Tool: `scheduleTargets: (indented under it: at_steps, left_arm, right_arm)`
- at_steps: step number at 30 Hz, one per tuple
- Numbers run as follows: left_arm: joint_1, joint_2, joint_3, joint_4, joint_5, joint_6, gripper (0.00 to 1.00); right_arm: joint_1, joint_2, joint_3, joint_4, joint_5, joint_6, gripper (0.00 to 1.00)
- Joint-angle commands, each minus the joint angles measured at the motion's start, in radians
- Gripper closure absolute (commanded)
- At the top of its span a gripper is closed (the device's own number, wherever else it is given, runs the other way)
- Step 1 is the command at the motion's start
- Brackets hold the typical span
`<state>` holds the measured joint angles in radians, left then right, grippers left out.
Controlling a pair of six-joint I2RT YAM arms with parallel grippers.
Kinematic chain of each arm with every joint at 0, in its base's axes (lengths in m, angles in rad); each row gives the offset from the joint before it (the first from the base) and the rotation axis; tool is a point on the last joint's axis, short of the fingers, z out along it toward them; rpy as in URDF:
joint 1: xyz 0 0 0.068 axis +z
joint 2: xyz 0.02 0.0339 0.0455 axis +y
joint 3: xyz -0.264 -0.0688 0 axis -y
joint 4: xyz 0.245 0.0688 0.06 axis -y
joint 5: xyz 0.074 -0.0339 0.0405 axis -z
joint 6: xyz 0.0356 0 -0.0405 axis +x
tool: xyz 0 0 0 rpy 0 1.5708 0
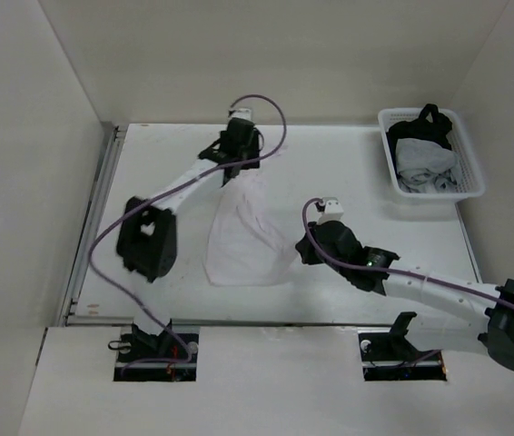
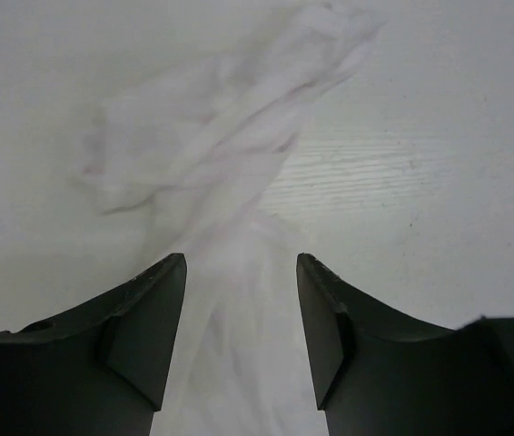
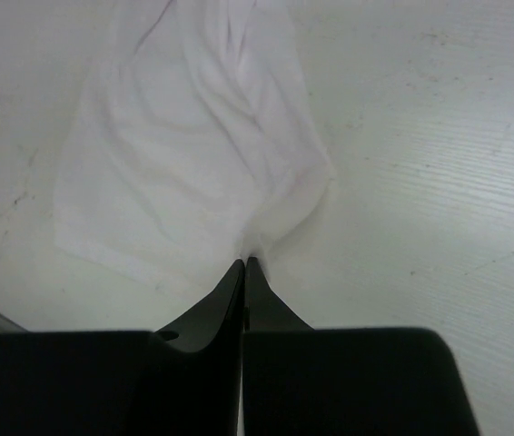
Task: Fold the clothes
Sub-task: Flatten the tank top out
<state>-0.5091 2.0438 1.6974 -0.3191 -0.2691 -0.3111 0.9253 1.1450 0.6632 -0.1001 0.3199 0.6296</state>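
The clothes, a thin wrinkled white garment, lie on the table, narrow at the far end and wide at the near end. My left gripper hovers over the bunched far end with its jaws open, the cloth lying on the table below the fingers. My right gripper is at the garment's near right corner. Its jaws are shut on a pinch of the clothes at the fingertips.
A white mesh basket at the far right holds dark and white laundry. A raised rail runs along the table's left edge, and walls enclose the left, back and right sides.
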Motion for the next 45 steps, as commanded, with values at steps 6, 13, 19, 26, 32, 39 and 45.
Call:
scheduleTargets:
  at_steps: [6,13,19,26,32,39,45]
  left_arm:
    - [0.007,-0.756,-0.775,0.077,-0.190,-0.343,0.61]
    - [0.007,-1.007,-1.139,-0.017,0.050,-0.723,0.76]
    - [-0.119,-0.909,-1.199,0.118,0.027,-0.750,0.62]
    - [-0.156,-0.781,-1.193,0.187,0.070,-0.741,0.75]
    - [-0.110,-1.025,-1.217,0.034,0.021,-0.741,0.68]
    - [-0.124,-1.091,-1.237,-0.103,0.001,-0.773,0.70]
    - [-0.099,-1.106,-1.309,-0.118,-0.012,-0.798,0.72]
  right_arm:
    - [-0.168,-0.077,-0.011,0.083,-0.103,0.002,1.00]
    - [-0.177,-0.090,0.001,0.099,-0.114,0.022,1.00]
    - [-0.176,-0.102,0.004,0.085,-0.114,0.032,1.00]
    - [-0.176,-0.136,-0.007,0.068,-0.113,0.035,1.00]
    - [-0.177,-0.156,-0.013,0.062,-0.111,0.025,1.00]
    - [-0.181,-0.165,-0.031,0.071,-0.116,0.033,1.00]
    - [-0.177,-0.174,-0.022,0.068,-0.111,0.030,1.00]
